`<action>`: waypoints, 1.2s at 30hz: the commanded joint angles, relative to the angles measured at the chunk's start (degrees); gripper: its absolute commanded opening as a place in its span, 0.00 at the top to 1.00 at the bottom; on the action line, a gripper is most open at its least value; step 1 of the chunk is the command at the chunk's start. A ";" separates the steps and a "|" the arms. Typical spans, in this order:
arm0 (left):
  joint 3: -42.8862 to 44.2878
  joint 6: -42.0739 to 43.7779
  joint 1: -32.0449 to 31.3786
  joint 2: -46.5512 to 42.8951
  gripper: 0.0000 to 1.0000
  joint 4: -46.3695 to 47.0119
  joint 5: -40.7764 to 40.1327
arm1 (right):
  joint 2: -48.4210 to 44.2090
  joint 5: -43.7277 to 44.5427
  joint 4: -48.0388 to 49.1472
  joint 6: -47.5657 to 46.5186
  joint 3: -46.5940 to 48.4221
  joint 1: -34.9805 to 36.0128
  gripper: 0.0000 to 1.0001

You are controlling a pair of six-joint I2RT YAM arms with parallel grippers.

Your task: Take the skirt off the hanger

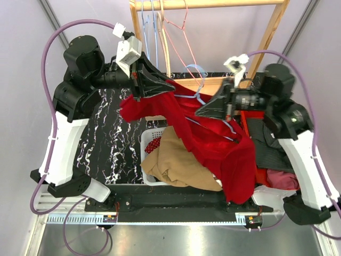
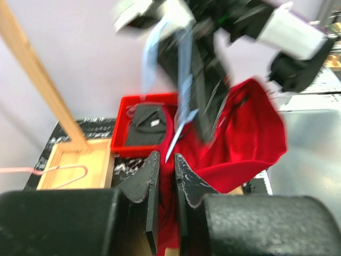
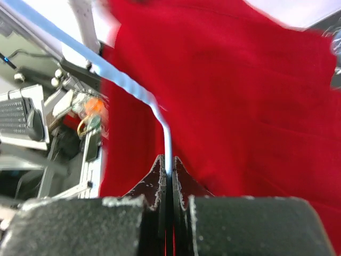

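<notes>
Though top view obscures it, right claw [image 3: 168, 169] pinches hanger [image 3: 123, 84].

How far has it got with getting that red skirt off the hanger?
Done: both grips are made. In hand: the right end effector pinches the blue hanger, the left end effector clamps the red skirt. To do: skirt still drapes over the hanger; pull it free.

Both arms raised, angled inward; left gripper [image 2: 164, 162] narrowly pinched, right gripper [image 3: 168, 166] clamped tight.
</notes>
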 commanded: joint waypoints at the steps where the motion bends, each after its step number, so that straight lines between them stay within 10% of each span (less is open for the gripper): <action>1: 3.46 -1.84 -4.35 1.71 0.87 3.83 -1.20 | 6.69 8.48 1.27 -2.78 3.38 8.54 1.00; 19: -5.41 11.08 -6.46 -4.00 0.86 -7.07 -9.81 | 19.38 26.43 -21.49 -14.47 49.96 13.92 1.00; 29: -7.96 16.00 -6.02 -7.87 0.86 -11.29 -14.03 | -2.05 38.46 -27.30 -16.94 24.87 13.92 1.00; 36: -7.35 14.07 -6.02 -6.37 0.86 -9.80 -13.24 | -7.43 53.11 -32.13 -18.69 24.21 13.92 1.00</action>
